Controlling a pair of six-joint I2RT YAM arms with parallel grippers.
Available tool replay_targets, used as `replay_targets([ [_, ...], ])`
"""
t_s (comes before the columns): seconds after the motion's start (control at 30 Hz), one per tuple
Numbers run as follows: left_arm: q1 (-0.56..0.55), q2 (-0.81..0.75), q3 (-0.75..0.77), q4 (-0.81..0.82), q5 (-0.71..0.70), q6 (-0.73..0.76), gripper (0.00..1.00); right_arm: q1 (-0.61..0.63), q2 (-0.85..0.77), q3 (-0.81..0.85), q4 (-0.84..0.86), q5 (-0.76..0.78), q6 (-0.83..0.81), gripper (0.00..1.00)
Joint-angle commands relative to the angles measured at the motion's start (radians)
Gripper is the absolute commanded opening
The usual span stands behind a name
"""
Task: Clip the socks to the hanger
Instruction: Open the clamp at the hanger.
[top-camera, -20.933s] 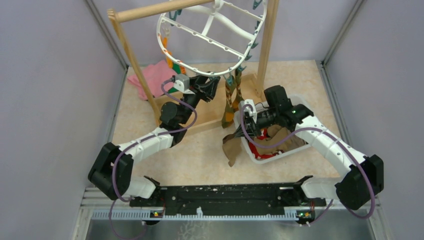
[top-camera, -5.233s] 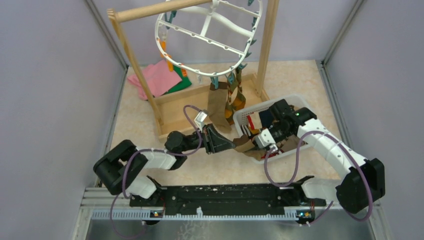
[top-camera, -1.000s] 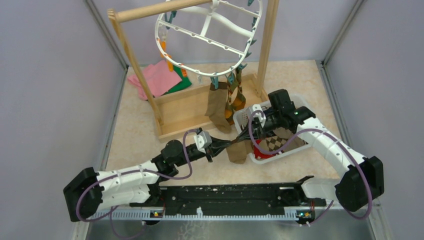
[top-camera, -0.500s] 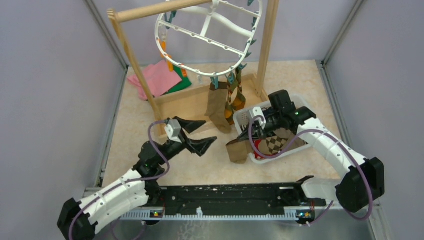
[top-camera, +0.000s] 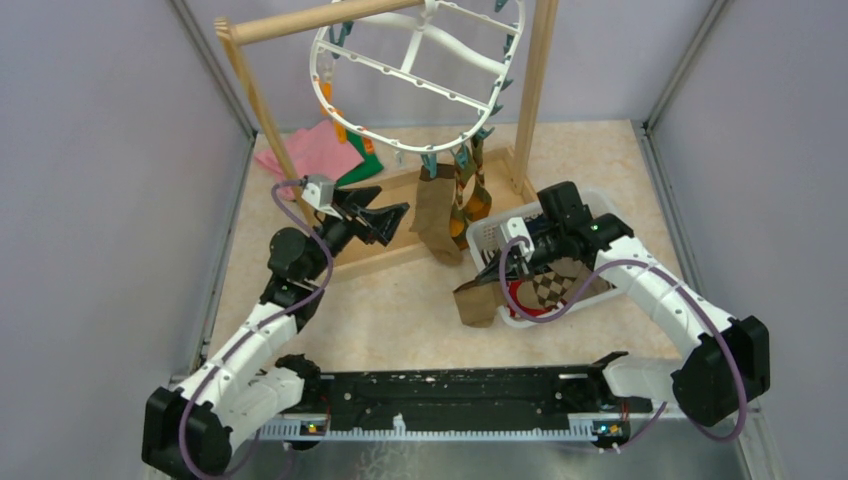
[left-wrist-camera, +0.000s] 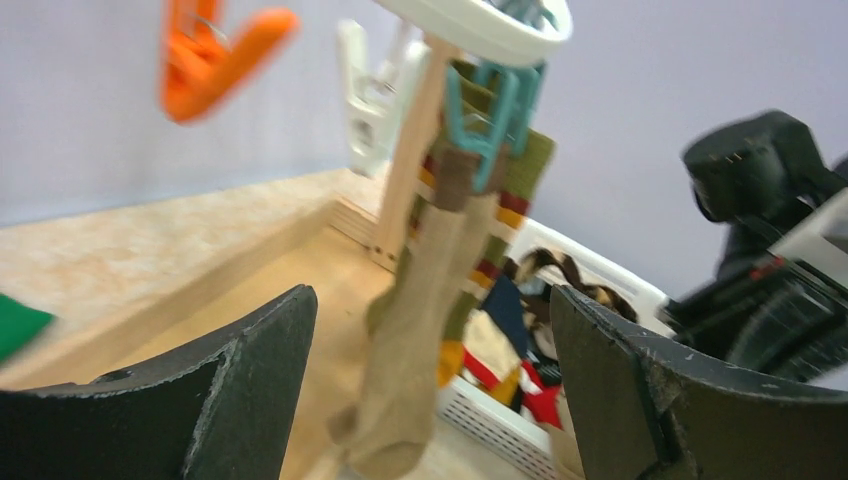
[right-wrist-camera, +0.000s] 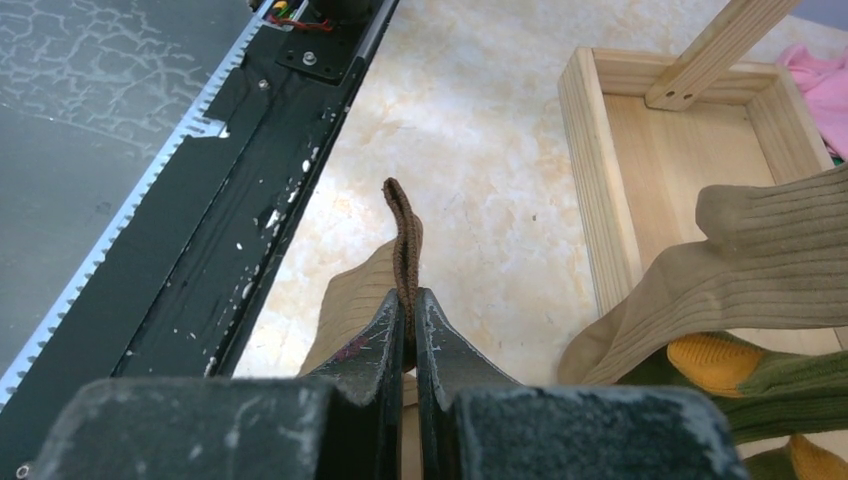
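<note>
Beige marbled counter (top-camera: 400, 320) between plain grey walls. At upper centre the white hanger (top-camera: 424, 36) hangs on a wooden rack (top-camera: 534, 90), with three socks (top-camera: 432, 215) clipped below it. The left pincer (top-camera: 392, 200) stands apart, empty. The right pincer (right-wrist-camera: 409, 300) is clamped on a brown sock (right-wrist-camera: 403, 225) beside the basket (top-camera: 487, 233).

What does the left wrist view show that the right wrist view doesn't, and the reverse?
Only the left wrist: the open left gripper, the teal clip holding the clipped tan sock, an orange clip, the white basket. Only the right wrist: the right gripper shut on a second tan sock, the black base rail, a pink cloth. Both: the clipped tan sock, the olive striped socks beside it, the wooden rack base.
</note>
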Motion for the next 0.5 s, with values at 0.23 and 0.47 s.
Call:
replay_targets([
  [0.23, 0.147, 0.104, 0.060, 0.253, 0.230, 0.101, 0.87, 0.019, -0.032, 0.014, -0.021, -0.035, -0.047, 0.00],
  [0.47, 0.217, 0.193, 0.027, 0.473, 0.356, 0.030, 0.95, 0.019, -0.032, 0.011, -0.027, -0.036, -0.053, 0.00],
])
